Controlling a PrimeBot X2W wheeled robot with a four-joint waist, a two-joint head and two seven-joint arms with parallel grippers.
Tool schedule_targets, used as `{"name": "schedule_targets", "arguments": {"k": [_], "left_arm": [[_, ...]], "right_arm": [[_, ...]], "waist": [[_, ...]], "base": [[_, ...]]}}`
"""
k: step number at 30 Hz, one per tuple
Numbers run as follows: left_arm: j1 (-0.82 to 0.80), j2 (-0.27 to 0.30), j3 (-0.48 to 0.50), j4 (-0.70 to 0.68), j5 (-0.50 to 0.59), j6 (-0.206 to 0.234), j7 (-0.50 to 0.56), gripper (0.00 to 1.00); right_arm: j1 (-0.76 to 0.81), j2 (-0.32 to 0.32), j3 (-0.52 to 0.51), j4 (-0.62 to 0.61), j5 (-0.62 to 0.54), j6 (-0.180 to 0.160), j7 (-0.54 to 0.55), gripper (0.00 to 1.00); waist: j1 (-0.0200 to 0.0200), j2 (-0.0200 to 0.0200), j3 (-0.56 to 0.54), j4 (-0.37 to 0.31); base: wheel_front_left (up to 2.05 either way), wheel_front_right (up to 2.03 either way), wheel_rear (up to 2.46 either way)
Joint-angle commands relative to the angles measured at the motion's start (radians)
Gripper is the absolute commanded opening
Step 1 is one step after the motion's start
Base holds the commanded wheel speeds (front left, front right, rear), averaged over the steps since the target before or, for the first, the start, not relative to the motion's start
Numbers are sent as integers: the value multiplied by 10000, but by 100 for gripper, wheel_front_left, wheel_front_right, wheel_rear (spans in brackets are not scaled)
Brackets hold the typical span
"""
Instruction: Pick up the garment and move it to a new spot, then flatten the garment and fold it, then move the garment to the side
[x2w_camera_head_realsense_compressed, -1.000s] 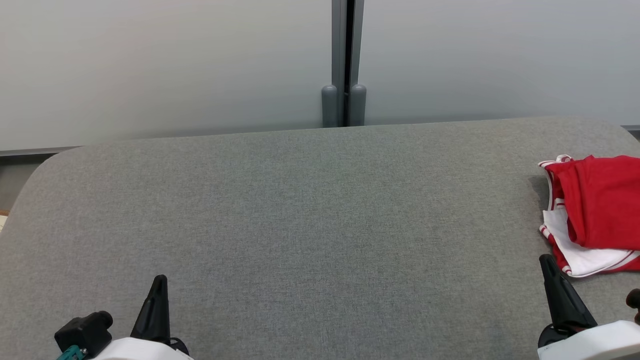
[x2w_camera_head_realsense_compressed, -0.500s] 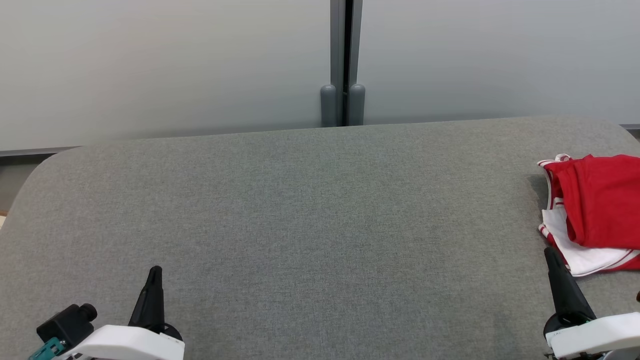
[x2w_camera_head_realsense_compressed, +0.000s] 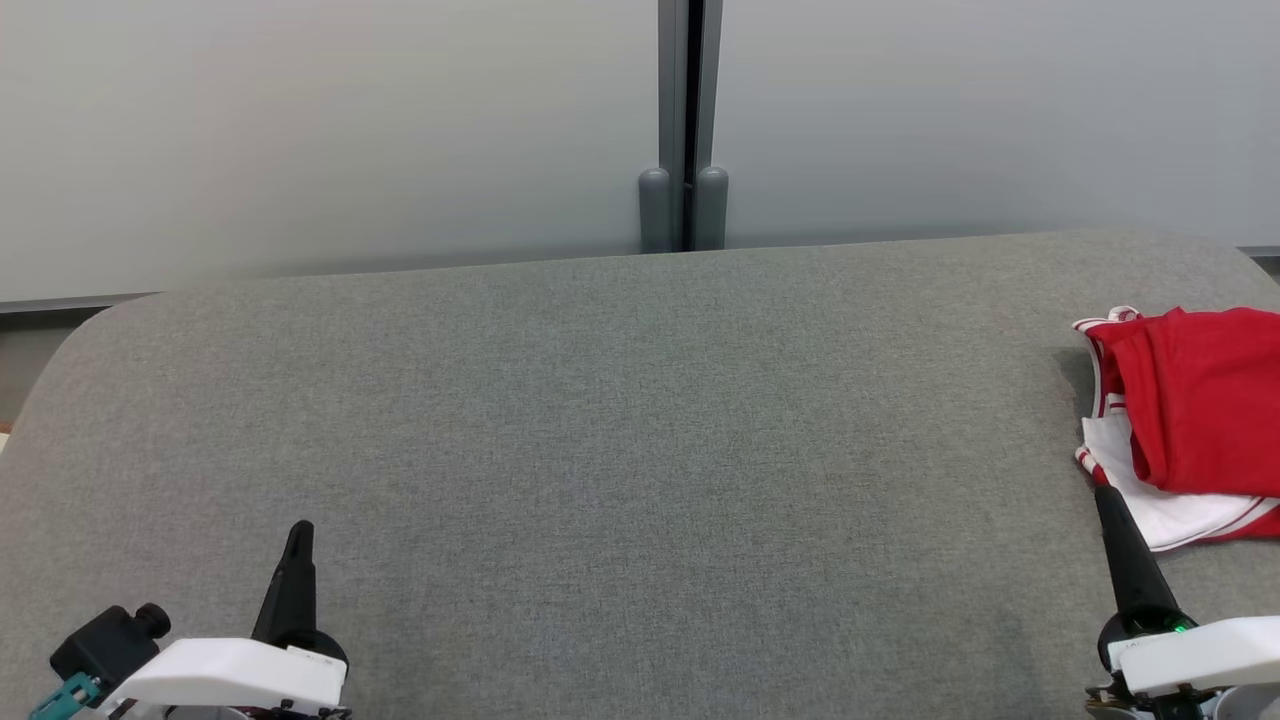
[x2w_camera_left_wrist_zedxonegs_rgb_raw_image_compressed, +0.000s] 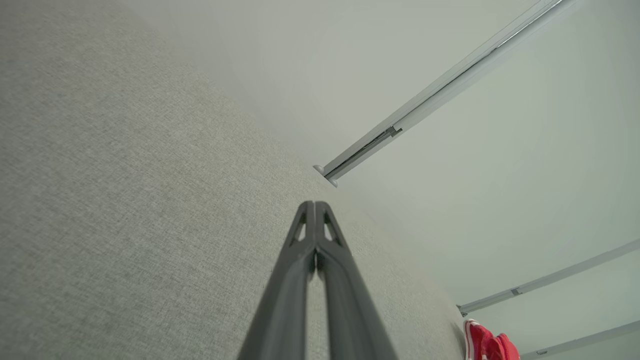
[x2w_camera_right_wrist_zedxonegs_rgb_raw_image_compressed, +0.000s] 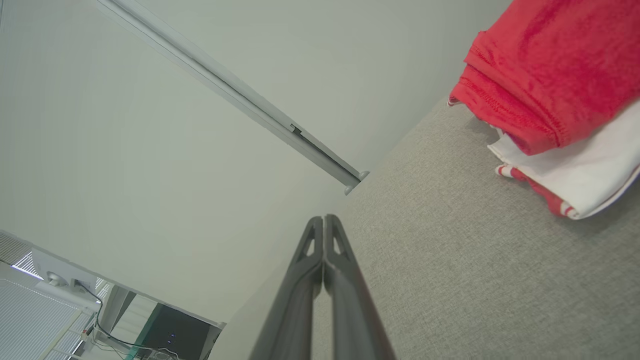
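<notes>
The garment (x2w_camera_head_realsense_compressed: 1195, 410) is red with white panels and striped trim, folded into a bundle at the far right of the grey padded surface (x2w_camera_head_realsense_compressed: 640, 420). It also lies at the upper right of the right wrist view as the garment (x2w_camera_right_wrist_zedxonegs_rgb_raw_image_compressed: 545, 85), and a red corner of the garment (x2w_camera_left_wrist_zedxonegs_rgb_raw_image_compressed: 487, 345) peeks in at the bottom right of the left wrist view. My right gripper (x2w_camera_head_realsense_compressed: 1108, 497) is shut and empty, its tip just below the garment's near left corner. My left gripper (x2w_camera_head_realsense_compressed: 299, 530) is shut and empty at the lower left, far from the cloth.
A pale wall with a grey vertical joint and two rounded stops (x2w_camera_head_realsense_compressed: 684, 205) stands behind the surface. The surface's rounded left corner (x2w_camera_head_realsense_compressed: 90, 330) drops to the floor. A monitor and cables (x2w_camera_right_wrist_zedxonegs_rgb_raw_image_compressed: 65, 285) show in the right wrist view's lower left.
Both arms have moved slightly up in the head view, their white wrists turning more level. The garment stays put.
</notes>
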Motion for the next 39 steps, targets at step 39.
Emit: {"name": "schedule_targets", "arguments": {"k": [39], "left_arm": [[-902, -383, 1017, 316, -3766, -793, 978, 0]], "right_arm": [[-998, 281, -443, 973, 3779, 1, 147, 0]], "waist": [[0, -1, 39, -77]], "base": [[0, 0, 0]]}}
